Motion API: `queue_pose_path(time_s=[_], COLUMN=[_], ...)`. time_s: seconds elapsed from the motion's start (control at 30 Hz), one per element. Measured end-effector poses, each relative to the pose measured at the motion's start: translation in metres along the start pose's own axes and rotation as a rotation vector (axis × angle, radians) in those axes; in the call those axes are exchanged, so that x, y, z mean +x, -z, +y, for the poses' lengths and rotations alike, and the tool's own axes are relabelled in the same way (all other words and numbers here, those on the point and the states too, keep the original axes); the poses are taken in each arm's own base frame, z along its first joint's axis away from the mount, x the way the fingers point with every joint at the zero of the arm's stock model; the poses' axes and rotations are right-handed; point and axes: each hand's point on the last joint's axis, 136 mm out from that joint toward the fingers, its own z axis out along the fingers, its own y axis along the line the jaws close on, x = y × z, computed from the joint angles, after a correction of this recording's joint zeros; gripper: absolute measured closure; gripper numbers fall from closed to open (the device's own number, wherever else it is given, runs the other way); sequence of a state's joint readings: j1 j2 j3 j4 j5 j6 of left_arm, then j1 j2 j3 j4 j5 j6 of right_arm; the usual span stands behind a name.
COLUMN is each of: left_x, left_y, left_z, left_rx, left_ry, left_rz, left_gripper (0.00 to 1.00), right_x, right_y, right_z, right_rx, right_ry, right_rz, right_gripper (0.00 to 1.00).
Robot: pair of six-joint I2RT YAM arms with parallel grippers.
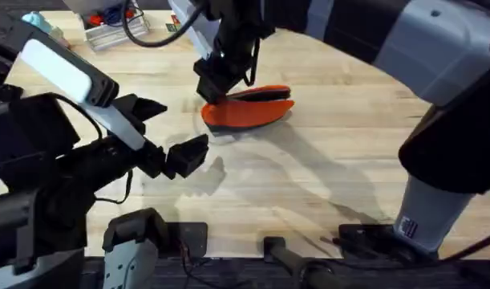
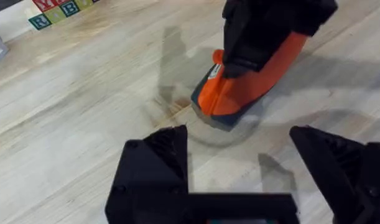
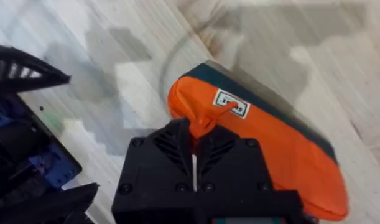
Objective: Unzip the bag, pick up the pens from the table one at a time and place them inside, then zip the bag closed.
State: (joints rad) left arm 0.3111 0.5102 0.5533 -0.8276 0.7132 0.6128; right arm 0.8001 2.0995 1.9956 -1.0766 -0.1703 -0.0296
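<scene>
The orange bag (image 1: 253, 112) lies on the table (image 1: 341, 152) at centre back, its dark underside showing along one edge (image 3: 270, 109). My right gripper (image 1: 218, 83) has reached across to the bag's left end and is shut on the orange zipper tab (image 3: 202, 122) there. The bag (image 2: 252, 87) and the right gripper (image 2: 252, 43) on it also appear in the left wrist view. My left gripper (image 1: 168, 132) hovers open a short way to the front left of the bag, its fingers (image 2: 158, 155) wide apart with nothing between them. The pens are out of view.
A clear tray (image 1: 108, 28) with small items sits at the back left of the table. Lettered toy blocks (image 2: 59, 9) lie farther back. Bare wood stretches to the right of the bag and in front of it.
</scene>
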Motion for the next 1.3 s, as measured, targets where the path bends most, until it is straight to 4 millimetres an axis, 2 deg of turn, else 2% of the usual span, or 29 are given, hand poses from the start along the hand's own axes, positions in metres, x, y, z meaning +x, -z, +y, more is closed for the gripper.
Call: queue_pose_path(time_s=[0.27,0.53,0.73,1.0,1.3], left_x=[0.002,0.019,0.035,0.024,0.011], left_y=[0.0,-0.003,-0.015,-0.026,-0.054], left_z=[-0.001,-0.003,0.003,0.018,0.024], left_rx=[0.004,0.005,-0.006,-0.054,0.085], left_ry=[-0.013,-0.094,-0.135,-0.227,-0.216], left_rz=[0.006,0.065,0.072,-0.01,-0.096], left_gripper=[0.008,0.007,0.008,0.009,0.01], right_x=[-0.009,-0.009,-0.01,-0.009,-0.009], right_y=[0.013,0.014,0.015,0.015,0.015], right_z=[0.002,-0.001,-0.003,-0.003,-0.003], right_rx=[0.003,0.002,0.003,0.003,0.003], right_ry=[0.006,0.0,-0.006,-0.006,-0.006], right_rz=[-0.029,-0.028,-0.032,-0.031,-0.032], right_gripper=[0.97,0.97,0.97,0.97,0.97])
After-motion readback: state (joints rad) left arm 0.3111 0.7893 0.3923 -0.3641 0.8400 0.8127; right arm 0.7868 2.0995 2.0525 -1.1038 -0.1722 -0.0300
